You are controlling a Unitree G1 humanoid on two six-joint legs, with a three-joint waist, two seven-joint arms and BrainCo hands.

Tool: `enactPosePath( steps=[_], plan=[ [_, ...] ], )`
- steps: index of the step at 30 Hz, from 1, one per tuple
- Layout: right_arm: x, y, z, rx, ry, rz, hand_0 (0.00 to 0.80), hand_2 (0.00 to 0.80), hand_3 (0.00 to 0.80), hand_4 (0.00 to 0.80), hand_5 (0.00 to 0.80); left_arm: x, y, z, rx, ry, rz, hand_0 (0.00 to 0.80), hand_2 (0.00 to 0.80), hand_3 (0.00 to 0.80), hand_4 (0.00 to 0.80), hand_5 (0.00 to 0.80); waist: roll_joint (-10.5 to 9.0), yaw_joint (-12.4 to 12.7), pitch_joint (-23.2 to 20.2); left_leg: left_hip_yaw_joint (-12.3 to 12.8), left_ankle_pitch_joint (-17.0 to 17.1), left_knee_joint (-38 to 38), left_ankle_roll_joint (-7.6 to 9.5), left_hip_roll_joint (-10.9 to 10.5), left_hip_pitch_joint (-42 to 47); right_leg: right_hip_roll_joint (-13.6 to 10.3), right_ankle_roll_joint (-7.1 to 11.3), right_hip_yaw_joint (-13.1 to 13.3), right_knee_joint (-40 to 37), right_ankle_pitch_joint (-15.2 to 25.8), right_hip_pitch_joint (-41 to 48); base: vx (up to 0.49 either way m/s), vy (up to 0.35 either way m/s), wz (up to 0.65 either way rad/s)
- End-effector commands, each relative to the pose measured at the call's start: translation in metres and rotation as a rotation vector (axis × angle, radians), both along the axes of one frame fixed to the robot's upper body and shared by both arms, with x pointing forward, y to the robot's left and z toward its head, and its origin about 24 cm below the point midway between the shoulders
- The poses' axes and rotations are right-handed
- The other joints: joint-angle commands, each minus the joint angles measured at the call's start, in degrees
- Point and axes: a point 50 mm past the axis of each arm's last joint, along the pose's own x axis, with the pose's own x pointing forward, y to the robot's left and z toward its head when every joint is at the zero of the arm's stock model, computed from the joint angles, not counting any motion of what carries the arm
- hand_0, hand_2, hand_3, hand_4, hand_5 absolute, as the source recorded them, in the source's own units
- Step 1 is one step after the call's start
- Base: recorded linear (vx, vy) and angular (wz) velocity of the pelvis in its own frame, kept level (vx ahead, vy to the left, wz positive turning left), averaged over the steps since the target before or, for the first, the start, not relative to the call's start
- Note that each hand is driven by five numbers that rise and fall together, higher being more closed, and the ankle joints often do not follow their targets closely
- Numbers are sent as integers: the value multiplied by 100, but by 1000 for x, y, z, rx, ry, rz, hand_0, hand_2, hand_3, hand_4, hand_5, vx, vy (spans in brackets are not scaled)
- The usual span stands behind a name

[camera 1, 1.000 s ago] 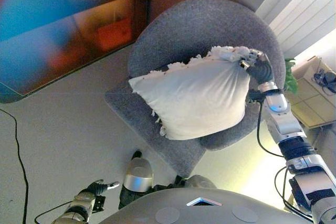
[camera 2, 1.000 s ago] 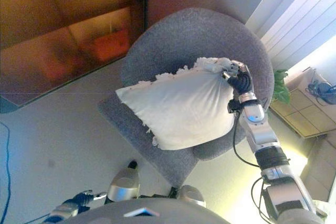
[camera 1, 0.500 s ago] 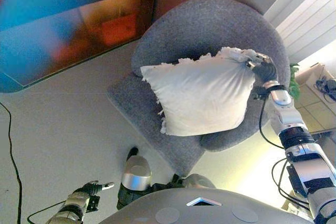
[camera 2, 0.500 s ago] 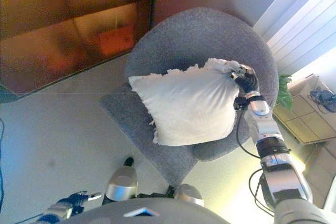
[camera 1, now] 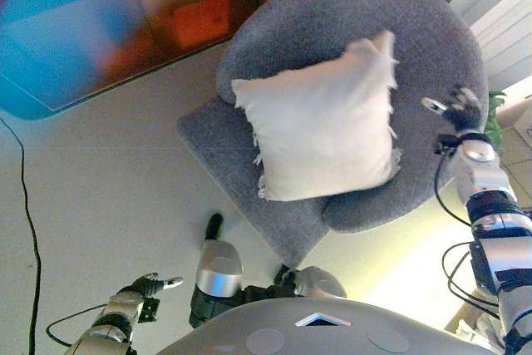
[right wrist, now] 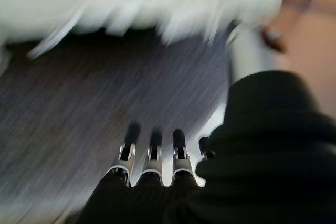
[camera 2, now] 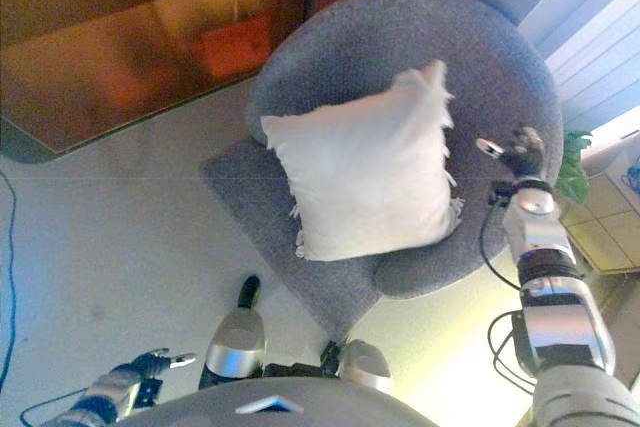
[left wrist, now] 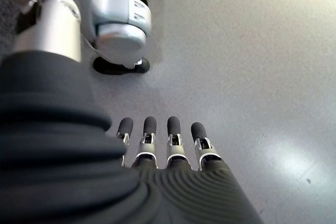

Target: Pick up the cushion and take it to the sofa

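Low at the left edge of the head views, the left hand (camera 1: 143, 286) hangs over the bare floor (camera 1: 100, 180), well apart from everything; its own wrist view shows the fingers (left wrist: 149, 132) straight, side by side and holding nothing. Further right, the white fringed cushion (camera 1: 324, 126) leans on the seat and backrest of the round grey sofa chair (camera 1: 432, 47), one corner pointing up the backrest, so its longest line runs diagonally from the seat's front toward the top of the back. Right again, the right hand (camera 1: 453, 107) hovers before the backrest with fingers (right wrist: 152, 156) relaxed and empty, near the cushion's fringed edge but not touching. The cushion lies to that hand's left, and the right hand is by far the nearer. By my reading the cushion is already delivered.
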Motion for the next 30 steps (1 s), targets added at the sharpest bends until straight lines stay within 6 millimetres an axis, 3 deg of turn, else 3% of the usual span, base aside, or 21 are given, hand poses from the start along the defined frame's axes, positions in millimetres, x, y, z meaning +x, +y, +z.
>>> enactPosePath(
  steps=[1,8,18,24,30],
  plan=[
    [-1,-29,71,-208,-171,-82,0,0,0,0,0,6,-1,0,18,2,-30,0,0,0,0,0,225,48,-70,91,-1017,-25,123,216,665,-637,712,24,122,824,-975,11,-8,-6],
    [-16,-43,100,-401,-212,-209,0,0,0,0,0,3,-5,-2,2,-21,18,0,0,0,0,0,317,-188,-2,165,-1008,-144,107,192,718,-614,751,168,126,835,-1178,-35,-7,-11],
    [-46,-65,106,-451,-232,-315,0,0,0,0,0,9,-2,1,-11,-50,29,0,0,0,0,0,436,-372,15,167,-986,-263,79,147,622,-629,754,248,170,873,-1514,-32,-1,-2],
    [-64,-64,81,-461,-174,-288,0,0,0,0,0,-3,-7,-3,-27,-47,74,0,0,0,0,0,461,-556,-58,248,-1017,-289,78,128,716,-571,754,378,176,846,-1529,-8,11,-2],
    [-92,-56,28,-360,-63,-290,0,0,0,0,0,-10,-7,-5,-40,-42,95,0,0,0,0,0,500,-852,-142,303,-1137,-290,113,71,859,-529,754,489,265,843,-1622,-32,34,-6]
  ],
)
